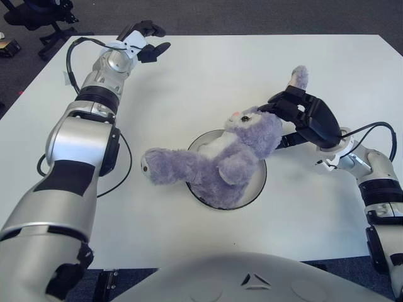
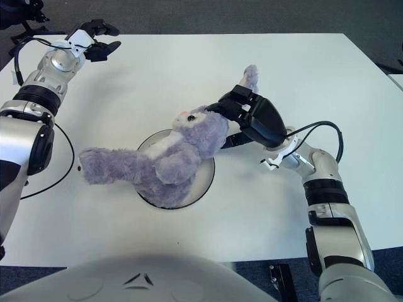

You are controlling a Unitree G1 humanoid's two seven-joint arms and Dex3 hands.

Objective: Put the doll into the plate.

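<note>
Here, seat the doll (image 1: 217,165) fully on the plate (image 1: 255,192): its body lies across the plate, but one leg hangs over the left rim onto the table (image 1: 208,82). The right hand (image 1: 301,116) is letting go of the doll's head, fingers opening over it, ear poking out above. The left hand (image 1: 143,44) shows at the table's far left corner, fingers loosely spread, holding nothing

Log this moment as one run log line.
right hand: opening at doll's head | doll: body on plate, legs overhanging left | left hand: idle, far left
</note>
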